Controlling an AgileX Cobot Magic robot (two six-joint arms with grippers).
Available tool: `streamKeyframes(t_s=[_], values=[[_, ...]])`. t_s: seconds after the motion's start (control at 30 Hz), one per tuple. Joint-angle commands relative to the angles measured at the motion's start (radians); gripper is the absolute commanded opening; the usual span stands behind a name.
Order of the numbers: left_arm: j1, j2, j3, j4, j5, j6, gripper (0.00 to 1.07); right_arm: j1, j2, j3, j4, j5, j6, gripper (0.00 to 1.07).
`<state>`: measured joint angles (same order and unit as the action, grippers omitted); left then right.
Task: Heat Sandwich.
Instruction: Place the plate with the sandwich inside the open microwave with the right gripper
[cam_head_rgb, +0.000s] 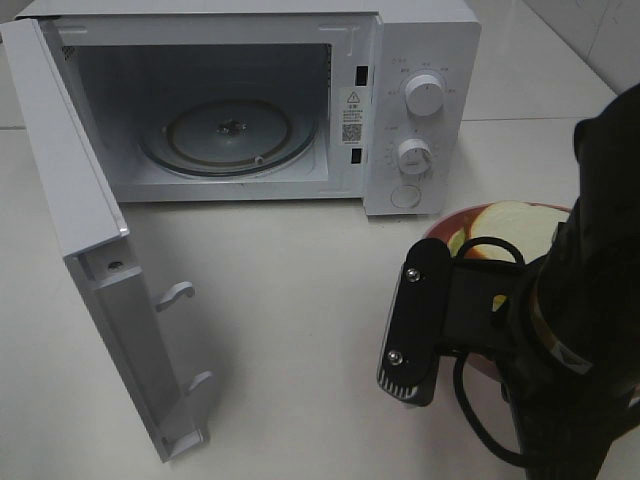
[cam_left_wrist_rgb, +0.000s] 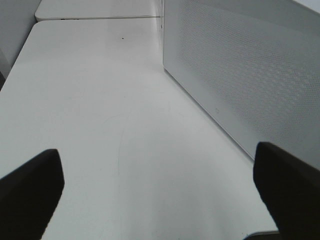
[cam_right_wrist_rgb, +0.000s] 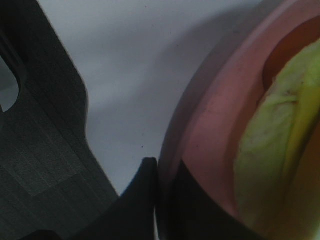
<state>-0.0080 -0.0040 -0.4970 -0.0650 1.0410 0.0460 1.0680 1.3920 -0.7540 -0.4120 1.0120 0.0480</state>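
Note:
The sandwich, white bread with a brown crust, lies on a pink plate on the table, to the right of the microwave's front. My right arm hangs over it and covers most of the plate. In the right wrist view the right gripper is shut on the plate's rim, one finger above and one below, with the sandwich's yellow-green filling just beyond. My left gripper is open and empty, low over bare table beside a white perforated panel; it is outside the high view.
The white microwave stands at the back with its door swung wide to the left and its glass turntable bare. Control knobs sit on its right panel. White table lies between door and plate.

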Motion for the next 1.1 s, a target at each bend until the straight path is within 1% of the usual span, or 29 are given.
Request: streamKeyframes(t_s=[0.03, 0.13, 0.43, 0.77, 0.93, 1.03, 1.1], values=[[-0.003, -0.026, 0.002, 0.0, -0.004, -0.003, 0.98, 0.005, -0.006, 0.005, -0.028, -0.02, -0.062, 0.0], [-0.003, -0.026, 0.002, 0.0, -0.004, -0.003, 0.98, 0.005, -0.006, 0.005, -0.028, -0.061, -0.138, 0.01], [-0.003, -0.026, 0.002, 0.0, -0.004, -0.003, 0.98, 0.005, -0.006, 0.005, -0.027, -0.139, -0.263, 0.01], [-0.003, -0.026, 0.002, 0.0, -0.004, -0.003, 0.98, 0.005, -0.006, 0.005, -0.03, -0.182, -0.312, 0.01], [-0.003, -0.026, 0.002, 0.0, -0.004, -0.003, 0.98, 0.005, -0.006, 0.005, -0.031, -0.247, -0.316, 0.01], [-0.003, -0.026, 0.002, 0.0, -0.004, -0.003, 0.98, 0.0, -0.006, 0.005, -0.022, -0.29, -0.429, 0.0], [-0.003, -0.026, 0.002, 0.0, -0.004, -0.003, 0.98, -0.008, -0.006, 0.005, -0.019, -0.298, -0.45, 0.0]])
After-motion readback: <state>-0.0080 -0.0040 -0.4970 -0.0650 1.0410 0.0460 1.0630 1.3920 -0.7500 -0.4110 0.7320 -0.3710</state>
